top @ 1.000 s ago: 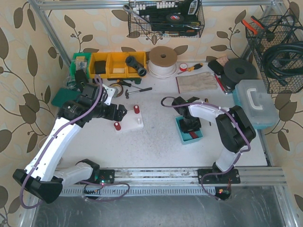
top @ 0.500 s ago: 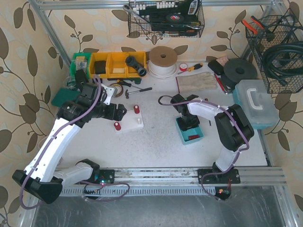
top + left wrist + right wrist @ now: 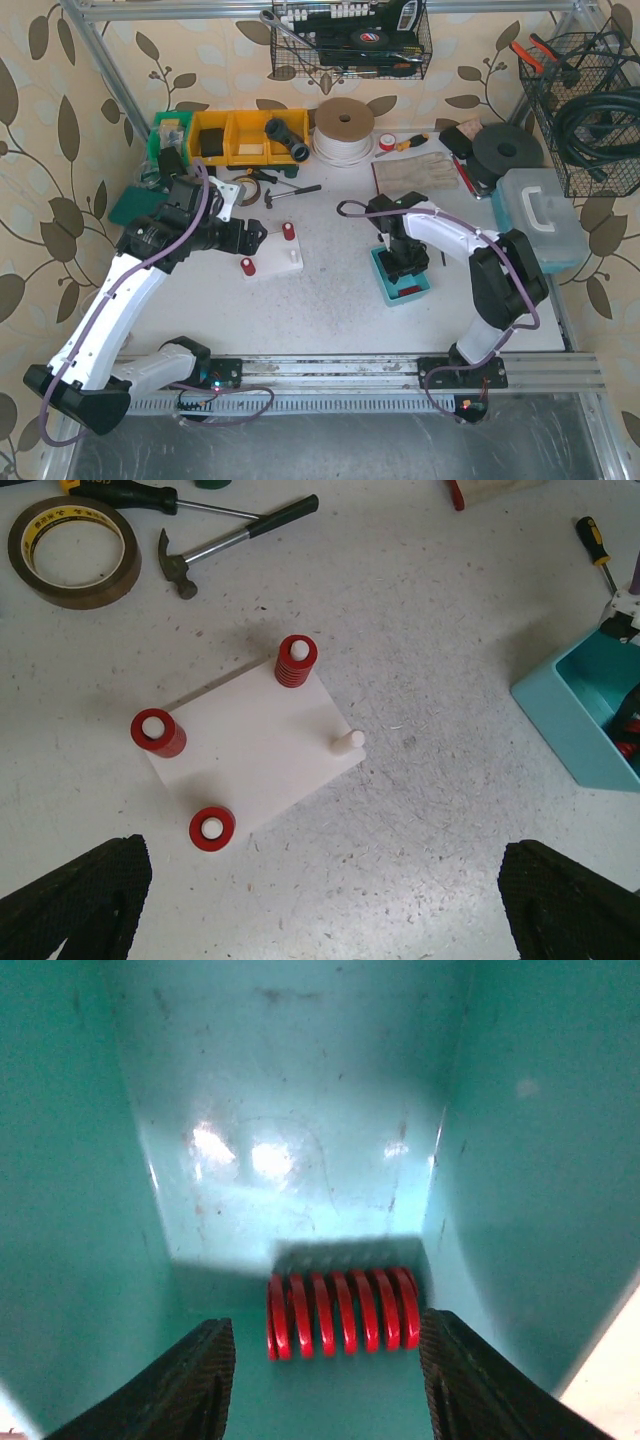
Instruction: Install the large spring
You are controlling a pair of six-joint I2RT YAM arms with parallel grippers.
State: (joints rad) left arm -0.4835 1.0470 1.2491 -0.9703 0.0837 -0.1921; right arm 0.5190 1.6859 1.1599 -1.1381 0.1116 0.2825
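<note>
A large red spring (image 3: 342, 1312) lies on its side on the floor of the teal bin (image 3: 402, 277), against the bin's near wall. My right gripper (image 3: 325, 1375) is open inside the bin, above the spring, not touching it. A white plate (image 3: 258, 744) with four pegs lies on the table, also seen in the top view (image 3: 275, 257). Three pegs carry red springs (image 3: 296, 661); one peg (image 3: 347, 742) is bare. My left gripper (image 3: 320, 910) is open and empty, hovering above the table near the plate.
A hammer (image 3: 235, 535) and a tape roll (image 3: 75, 552) lie beyond the plate. A screwdriver (image 3: 595, 550) lies by the teal bin (image 3: 590, 715). Yellow bins (image 3: 245, 135), a cord reel (image 3: 343, 128) and a plastic case (image 3: 540, 215) stand at the back and right.
My right gripper has risen a little in the teal bin, above the spring. The left arm has barely moved.
</note>
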